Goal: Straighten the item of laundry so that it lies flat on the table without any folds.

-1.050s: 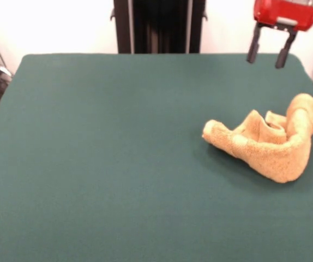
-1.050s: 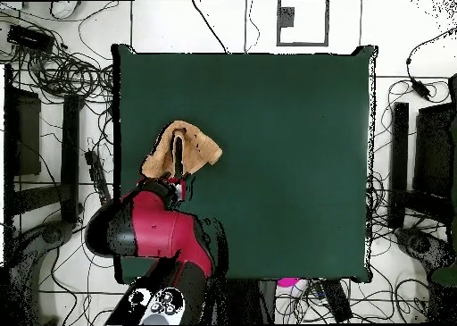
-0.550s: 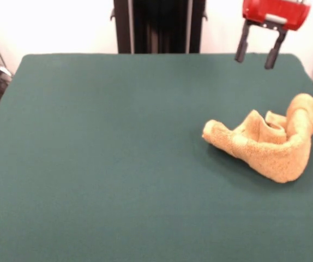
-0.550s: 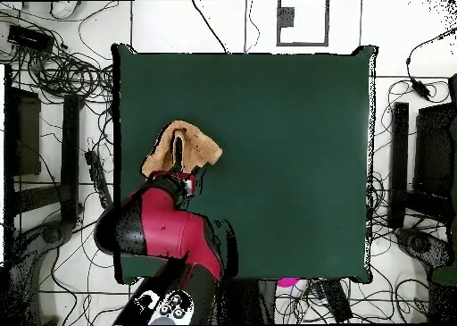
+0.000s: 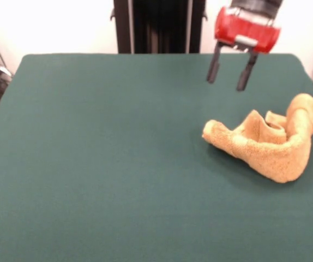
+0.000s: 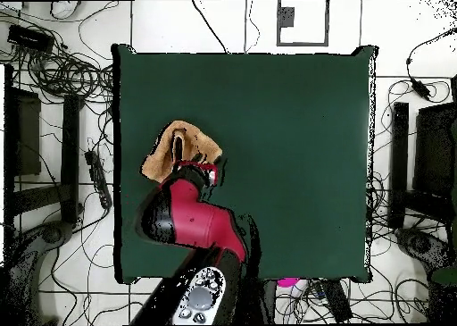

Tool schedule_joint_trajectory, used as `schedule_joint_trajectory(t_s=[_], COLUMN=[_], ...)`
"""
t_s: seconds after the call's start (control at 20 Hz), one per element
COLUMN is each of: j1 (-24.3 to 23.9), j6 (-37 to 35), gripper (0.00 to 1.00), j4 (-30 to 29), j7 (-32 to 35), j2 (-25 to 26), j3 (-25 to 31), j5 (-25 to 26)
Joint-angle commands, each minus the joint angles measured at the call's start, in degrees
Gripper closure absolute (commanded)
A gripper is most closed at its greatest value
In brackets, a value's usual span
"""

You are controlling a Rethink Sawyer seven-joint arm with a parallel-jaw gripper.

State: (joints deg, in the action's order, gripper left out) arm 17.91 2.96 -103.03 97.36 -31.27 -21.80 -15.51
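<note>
Towel (image 5: 271,143) lies crumpled in a humped, folded heap on the table (image 5: 102,164), near its right edge in the front view. Gripper (image 5: 227,81) hangs above the cloth's far-left side, clear of it, fingers (image 5: 213,66) parted and empty. Overhead view: arm (image 6: 192,224) covers the towel's (image 6: 170,148) near edge.

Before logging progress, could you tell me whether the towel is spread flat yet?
No, the towel is crumpled: it stands in raised folds on the table.
</note>
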Motion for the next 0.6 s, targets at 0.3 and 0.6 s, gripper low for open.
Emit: schedule_joint_trajectory(t_s=[0.3,0.6], j1=[-6.7,0.5], j6=[7.8,-2.5], gripper=[0.00,0.00], j4=[-2.1,-2.5], j7=[13.2,14.2], j2=[8.3,3.1], j3=[16.6,10.5], j5=[3.5,-3.3])
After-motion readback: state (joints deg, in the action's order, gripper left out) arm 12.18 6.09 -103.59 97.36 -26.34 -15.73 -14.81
